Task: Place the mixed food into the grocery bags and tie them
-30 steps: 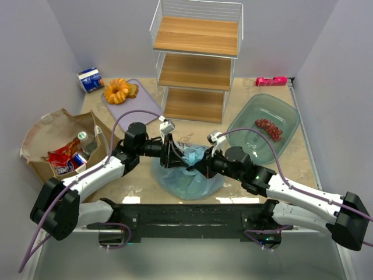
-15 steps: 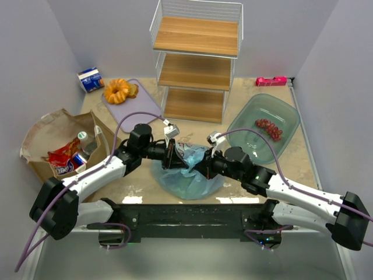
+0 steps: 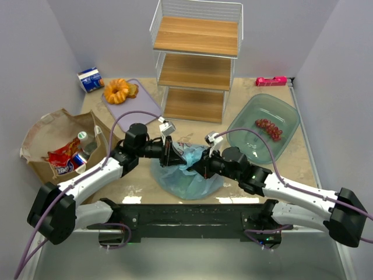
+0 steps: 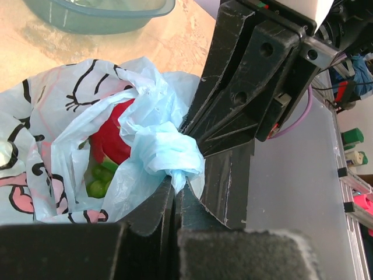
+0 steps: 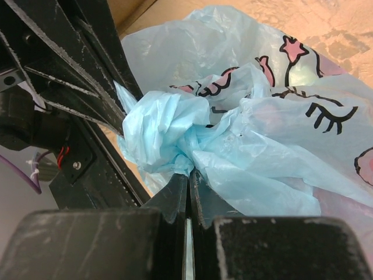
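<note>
The light-blue plastic bag lies on the table between the arms, its top bunched into a twist. My left gripper is shut on one twisted end of the bag. Inside show a red fruit and green grapes. My right gripper is shut on the other bunched end. From above, the left gripper and right gripper face each other closely. The brown paper bag at left holds a red snack packet, a can and a bottle. Dark red grapes lie in the green bowl.
A wire rack with wooden shelves stands at the back. An orange ring pastry sits on a purple board, a blue-white carton behind it. A pink object lies at the back right.
My left gripper, open a second ago, has shut on the twisted end of the plastic bag. The right gripper has kept its hold and hardly moved.
</note>
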